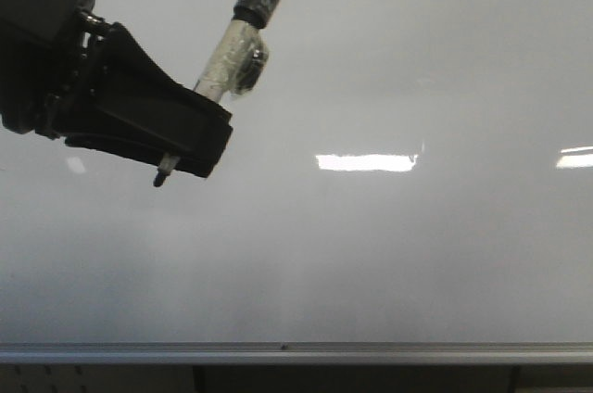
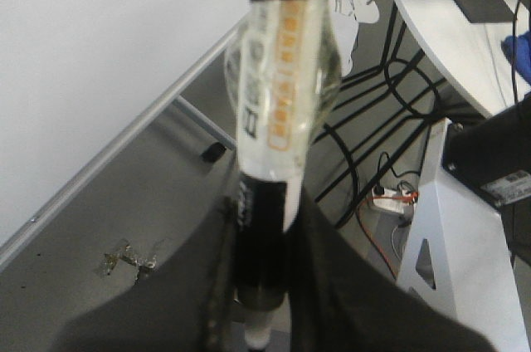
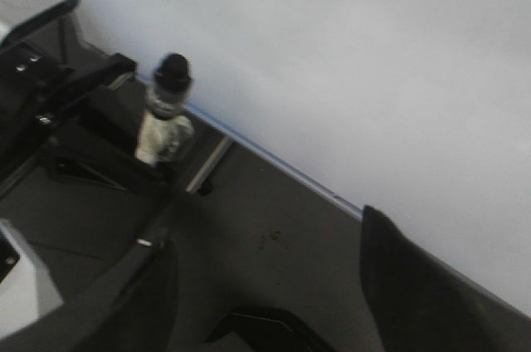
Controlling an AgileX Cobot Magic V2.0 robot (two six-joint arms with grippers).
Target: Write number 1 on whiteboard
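Front view: whiteboard (image 1: 389,69) fills almost the whole frame, silver rail (image 1: 296,352) along its bottom edge. No black stroke visible anywhere on the board in any view, so the number 1 is not on it; only 2 bright light reflections (image 1: 367,162), 1 near centre and 1 at the 3 o'clock edge. Left hand (image 1: 181,157) sits at roughly 10 o'clock in the front view, fingers pressed together on a marker (image 1: 232,55). Marker is tilted, black cap end up toward 1 o'clock, tip (image 1: 163,175) poking out below the fingers toward 7 o'clock. Clear tape wrap around the marker's mid-body. Cannot tell from the front view whether the tip touches the board. Left wrist view: marker (image 2: 278,95) runs up between the 2 dark fingers (image 2: 340,286), wrapped barrel with orange print, whiteboard (image 2: 99,61) and its rail off to the side, floor, cables and chair legs beyond. Right wrist view: right hand (image 3: 265,294) spread wide, holding nothing, its fingers (image 3: 415,286) well apart; whiteboard (image 3: 373,61) ahead, and the left arm with the marker (image 3: 166,111) visible near the board's rail.
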